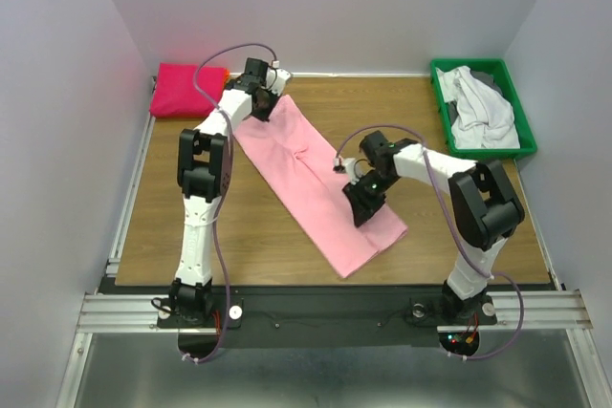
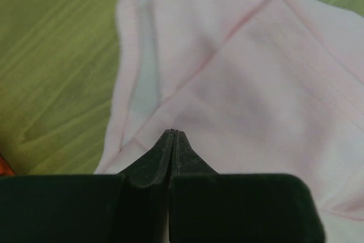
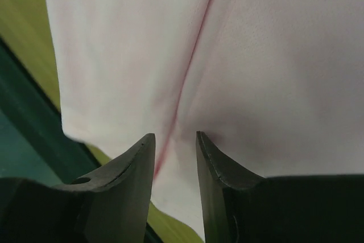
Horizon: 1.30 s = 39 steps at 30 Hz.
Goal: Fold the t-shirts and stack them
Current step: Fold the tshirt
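A light pink t-shirt [image 1: 316, 179] lies folded into a long strip, slanting across the wooden table from far left to near right. My left gripper [image 1: 263, 110] is at the strip's far end. In the left wrist view its jaws are pressed together [image 2: 174, 132] on the pink cloth [image 2: 239, 83]. My right gripper [image 1: 362, 217] is over the strip's near end. Its fingertips [image 3: 174, 138] stand apart with pink cloth [image 3: 256, 55] and a seam between them. A folded hot pink t-shirt [image 1: 186, 90] lies in the far left corner.
A green bin [image 1: 483, 63] at the far right holds crumpled white and grey shirts [image 1: 483, 107]. Grey walls close in the table on three sides. A metal rail runs along the near edge by the arm bases.
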Tool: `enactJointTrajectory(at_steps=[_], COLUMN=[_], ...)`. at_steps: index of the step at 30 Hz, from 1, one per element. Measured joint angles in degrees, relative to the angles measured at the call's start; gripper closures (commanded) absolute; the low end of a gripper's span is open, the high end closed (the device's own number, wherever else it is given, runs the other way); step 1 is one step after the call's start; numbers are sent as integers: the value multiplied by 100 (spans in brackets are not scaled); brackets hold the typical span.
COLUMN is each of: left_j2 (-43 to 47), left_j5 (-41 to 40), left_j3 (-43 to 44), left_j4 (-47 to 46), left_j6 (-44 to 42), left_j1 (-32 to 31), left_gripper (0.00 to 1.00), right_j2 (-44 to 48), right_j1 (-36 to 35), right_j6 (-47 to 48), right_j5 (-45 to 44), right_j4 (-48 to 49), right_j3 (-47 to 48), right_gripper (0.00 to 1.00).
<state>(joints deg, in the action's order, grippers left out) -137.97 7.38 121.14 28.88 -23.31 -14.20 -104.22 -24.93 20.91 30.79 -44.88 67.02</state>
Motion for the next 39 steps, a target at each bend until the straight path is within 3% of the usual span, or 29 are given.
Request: enactJointTrajectory(at_steps=[3, 9, 13, 21, 28, 33, 39], left_j2=[140, 1589, 2284, 2022, 1349, 627, 92], left_j5=[245, 876, 1134, 1182, 1167, 1298, 1451], left_j3=[184, -960, -1755, -2682, -2511, -1390, -415], left_j4=[48, -146, -337, -323, -181, -59, 37], left_j6=[103, 597, 901, 1185, 1180, 1158, 1095], left_j1=[7, 4, -11, -83, -225, -409, -533], left_gripper=[84, 90, 95, 98, 99, 99, 89], right_j2=[28, 37, -101, -684, -570, -570, -575], right_j1=[-297, 334, 378, 212, -35, -238, -210], right_j6=[-9, 33, 57, -70, -420, -728, -946], right_j5=[308, 216, 221, 358, 846, 1469, 1635], right_j4=[-374, -433, -389, -109, 240, 365, 374], right_j3=[151, 977, 1139, 647, 90, -114, 428], right_gripper=[58, 59, 64, 68, 66, 62, 62])
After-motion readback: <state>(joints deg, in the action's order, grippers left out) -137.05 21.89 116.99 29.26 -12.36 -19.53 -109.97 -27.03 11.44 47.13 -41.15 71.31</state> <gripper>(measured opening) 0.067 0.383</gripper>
